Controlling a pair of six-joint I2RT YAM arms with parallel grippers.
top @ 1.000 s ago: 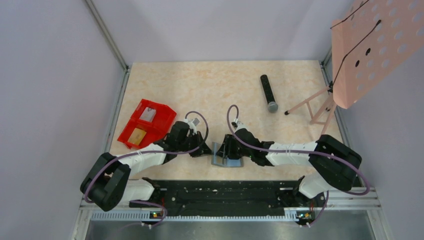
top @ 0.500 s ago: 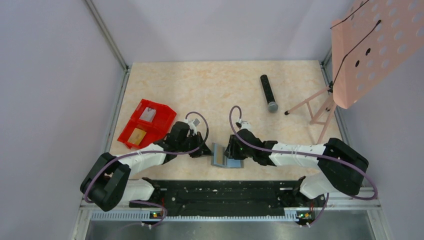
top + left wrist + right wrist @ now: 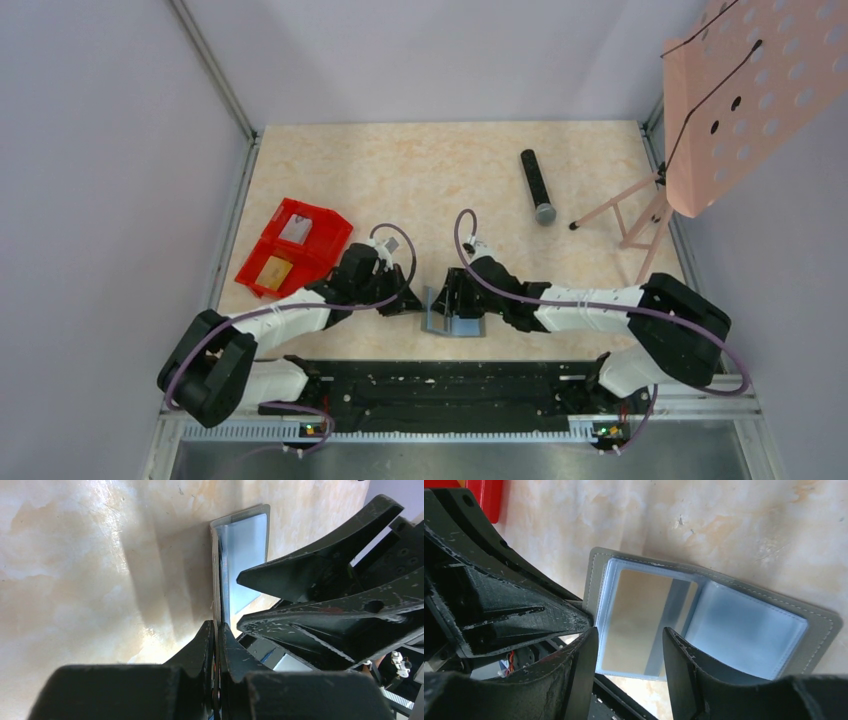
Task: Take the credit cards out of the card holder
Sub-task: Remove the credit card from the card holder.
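Observation:
The grey card holder (image 3: 452,314) lies open near the table's front edge, between both arms. My left gripper (image 3: 216,626) is shut on the edge of its left flap (image 3: 240,545), which stands upright. In the right wrist view the pale blue inner panels (image 3: 744,630) show, with a tan credit card (image 3: 636,610) with a grey stripe sitting in the left pocket. My right gripper (image 3: 630,635) hovers open over that pocket, one finger on each side of the card's lower end, holding nothing. From above, the right gripper (image 3: 462,298) hides the back part of the holder.
A red two-compartment bin (image 3: 295,246) with small items stands to the left. A black microphone (image 3: 537,186) lies at the back right. A pink music stand (image 3: 735,95) stands at the right edge. The black base rail (image 3: 440,385) runs just in front of the holder.
The right arm shifted slightly over the card holder and came back. Its jaws now stand a little wider. The left gripper has kept its hold on the flap without moving.

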